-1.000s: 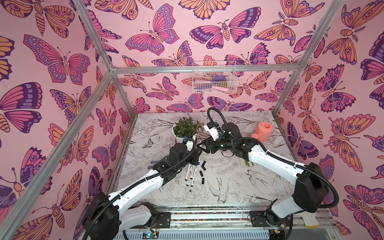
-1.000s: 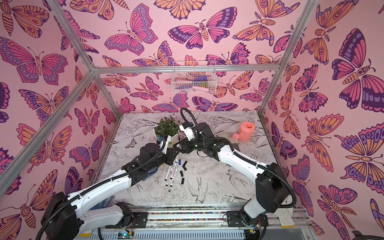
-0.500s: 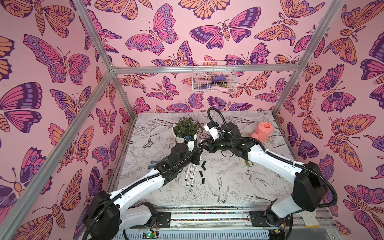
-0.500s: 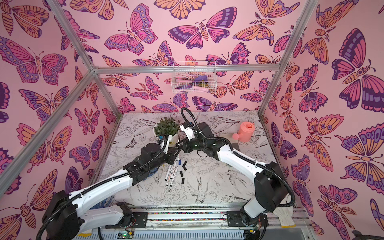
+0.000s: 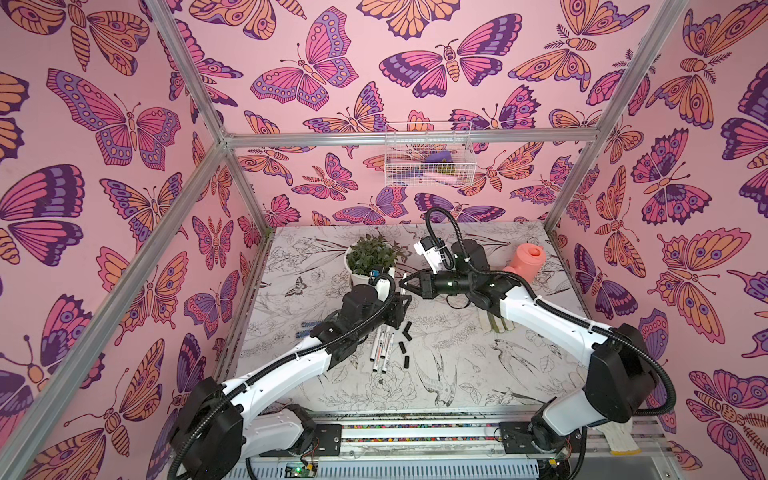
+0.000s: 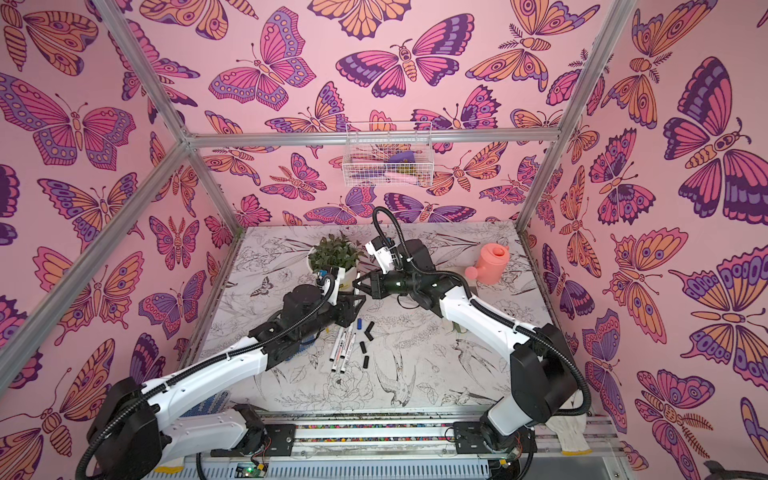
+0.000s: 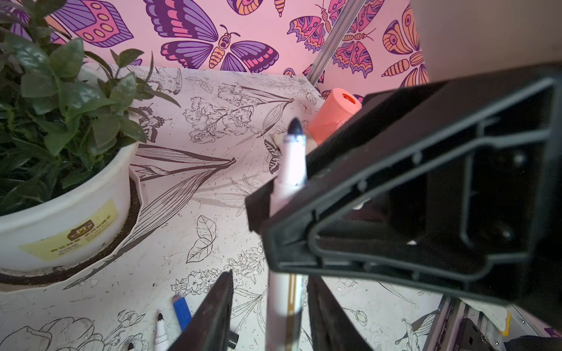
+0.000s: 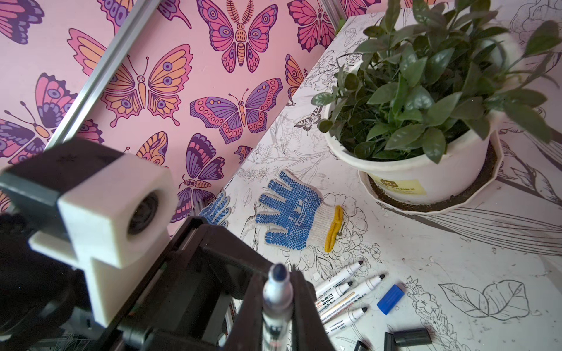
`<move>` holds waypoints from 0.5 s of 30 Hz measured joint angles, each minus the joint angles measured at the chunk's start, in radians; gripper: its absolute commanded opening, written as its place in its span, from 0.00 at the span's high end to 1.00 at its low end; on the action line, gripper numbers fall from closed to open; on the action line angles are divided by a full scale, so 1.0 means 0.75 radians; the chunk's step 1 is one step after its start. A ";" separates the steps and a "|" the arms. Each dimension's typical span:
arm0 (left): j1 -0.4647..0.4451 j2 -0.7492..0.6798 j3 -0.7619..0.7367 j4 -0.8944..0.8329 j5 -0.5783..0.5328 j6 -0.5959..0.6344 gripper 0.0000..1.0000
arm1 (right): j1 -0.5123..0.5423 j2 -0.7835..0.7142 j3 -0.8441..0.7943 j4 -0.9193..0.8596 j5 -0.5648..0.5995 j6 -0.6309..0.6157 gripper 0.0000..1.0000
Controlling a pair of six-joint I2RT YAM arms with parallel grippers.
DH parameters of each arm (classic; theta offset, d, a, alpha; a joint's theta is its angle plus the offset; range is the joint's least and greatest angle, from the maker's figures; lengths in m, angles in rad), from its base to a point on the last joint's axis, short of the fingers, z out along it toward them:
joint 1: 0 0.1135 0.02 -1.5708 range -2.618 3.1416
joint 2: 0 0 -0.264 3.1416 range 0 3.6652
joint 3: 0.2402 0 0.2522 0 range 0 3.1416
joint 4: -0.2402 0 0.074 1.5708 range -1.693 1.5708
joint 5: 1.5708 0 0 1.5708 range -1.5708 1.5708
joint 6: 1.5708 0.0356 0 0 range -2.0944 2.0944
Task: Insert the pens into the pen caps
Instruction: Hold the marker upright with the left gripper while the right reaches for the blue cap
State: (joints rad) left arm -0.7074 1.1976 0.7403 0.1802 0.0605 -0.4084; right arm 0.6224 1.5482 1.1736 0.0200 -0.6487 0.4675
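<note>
White-barrelled marker pen with a dark tip (image 8: 276,301) is hanging roughly upright in the air, tip up; the right pincer (image 5: 402,284) is clamped on its barrel, jaws snug on both sides in the right wrist view; the left pincer (image 7: 269,276) sits lower on the same pen, but its black fingers (image 7: 213,307) stand off the barrel with a gap on each side in the left wrist view, so it's open around the pen and not gripping; in both top views the two pincers meet nose to nose just beside the green potted plant in a white tub (image 5: 372,257).

Four more white markers (image 8: 343,294) lie side by side on the white surface printed with black line-drawn flowers and birds (image 5: 457,374), all uncapped with dark tips showing; a short blue plastic cap (image 8: 390,299) lies just beside their tips; several stubby black caps (image 6: 368,332) are scattered near them.

Other stuff: a white knit work glove with blue dots and a yellow cuff (image 8: 292,212) lies flat on the surface near the plant; a salmon-pink plastic watering can (image 5: 525,259) sits toward the far right corner; a white wire basket (image 5: 428,156) hangs on the butterfly-print back wall.
</note>
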 measured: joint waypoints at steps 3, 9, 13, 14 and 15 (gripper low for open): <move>0.000 0.014 0.017 0.004 0.003 0.004 0.58 | 0.000 0.000 0.000 -0.001 -0.006 0.001 0.96; 0.000 0.065 0.055 0.009 0.019 0.019 0.69 | 0.000 -0.001 0.000 -0.002 -0.011 0.001 0.97; 0.000 0.084 0.069 0.009 0.035 0.025 0.79 | 0.000 -0.011 0.000 -0.003 -0.011 0.001 0.97; 0.000 0.084 0.070 0.010 0.039 0.024 0.82 | -0.001 -0.014 0.000 -0.003 -0.010 0.000 0.97; 0.000 0.084 0.074 0.010 0.045 0.026 0.86 | -0.001 -0.018 -0.001 -0.003 -0.009 0.000 0.97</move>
State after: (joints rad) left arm -0.7074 1.2606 0.7959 0.1879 0.0940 -0.3885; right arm 0.6220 1.5345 1.1732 0.0181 -0.6556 0.4675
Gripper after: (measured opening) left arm 0.195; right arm 0.157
